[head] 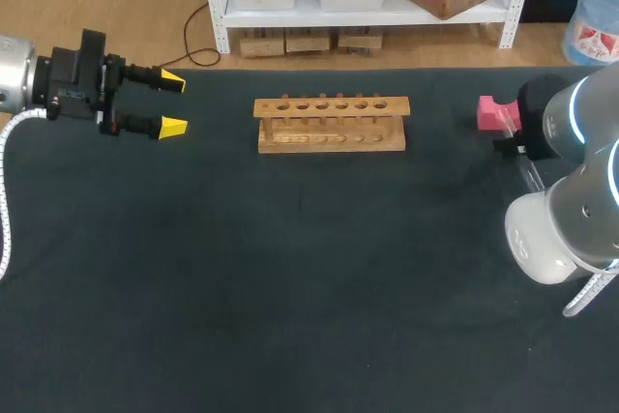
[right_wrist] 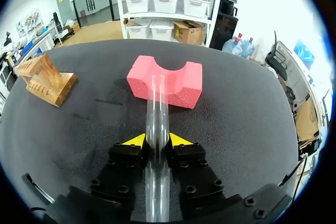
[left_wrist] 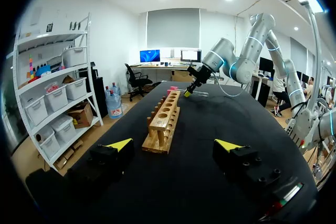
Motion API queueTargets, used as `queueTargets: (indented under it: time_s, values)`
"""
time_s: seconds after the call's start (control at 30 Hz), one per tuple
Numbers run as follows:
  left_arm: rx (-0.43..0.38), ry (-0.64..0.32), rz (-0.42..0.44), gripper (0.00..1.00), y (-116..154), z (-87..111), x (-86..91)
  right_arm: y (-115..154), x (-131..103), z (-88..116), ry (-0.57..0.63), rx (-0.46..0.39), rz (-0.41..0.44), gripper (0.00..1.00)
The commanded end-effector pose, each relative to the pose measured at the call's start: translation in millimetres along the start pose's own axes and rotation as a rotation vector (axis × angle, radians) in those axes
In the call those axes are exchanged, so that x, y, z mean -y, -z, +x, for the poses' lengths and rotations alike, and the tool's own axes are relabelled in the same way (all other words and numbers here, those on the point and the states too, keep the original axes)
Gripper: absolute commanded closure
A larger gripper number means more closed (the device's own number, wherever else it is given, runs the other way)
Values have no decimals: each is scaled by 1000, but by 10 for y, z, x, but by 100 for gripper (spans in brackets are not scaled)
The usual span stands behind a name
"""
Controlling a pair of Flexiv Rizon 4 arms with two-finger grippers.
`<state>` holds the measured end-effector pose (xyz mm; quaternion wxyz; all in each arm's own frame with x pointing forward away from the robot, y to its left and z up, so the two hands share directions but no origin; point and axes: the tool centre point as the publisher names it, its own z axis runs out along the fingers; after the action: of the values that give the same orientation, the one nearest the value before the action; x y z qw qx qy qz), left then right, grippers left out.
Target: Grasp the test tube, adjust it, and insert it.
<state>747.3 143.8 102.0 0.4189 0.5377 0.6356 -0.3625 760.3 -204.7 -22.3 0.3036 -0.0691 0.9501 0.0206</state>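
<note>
Two hands: right hand (right_wrist: pixel 156 141) clamped on test tube (right_wrist: pixel 156 103); left hand (head: pixel 172 103) open, empty.
Tube position: desk (head: pixel 290 287) right end, far end by the notch of the pink foam block (right_wrist: pixel 184 85), probably its cradle.
Tube look: clear, straight, apparently empty.
Rack (head: pixel 332 125): wooden, mid-desk, holes up, likely insert target.

One test tube (right_wrist: pixel 157 119) was counted. One wooden rack (head: pixel 331 125) was seen, and six holes (head: pixel 322 104) were counted along its top bar. One pink foam block (right_wrist: pixel 165 81) was found. Two grippers were noted, the left gripper (head: pixel 172 103) and the right gripper (right_wrist: pixel 157 140), each with two yellow tips, and one table (head: pixel 290 287).
</note>
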Motion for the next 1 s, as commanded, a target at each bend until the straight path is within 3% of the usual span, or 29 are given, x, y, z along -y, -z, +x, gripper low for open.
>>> queueTargets:
  time_s: [0.03, 0.37, 0.7, 1.0]
  values:
    - [2, -2, 1, 0, 1, 10, -8, 52, -40, -1, 1, -2, 15, 100]
    - [2, -2, 1, 0, 1, 10, -8, 219, -56, -32, -35, 9, 40, 100]
    - [2, -2, 1, 0, 1, 10, -8, 582, -157, -180, -116, 56, 76, 100]
    - [2, -2, 1, 0, 1, 10, -8, 906, -483, -335, -144, 104, 67, 100]
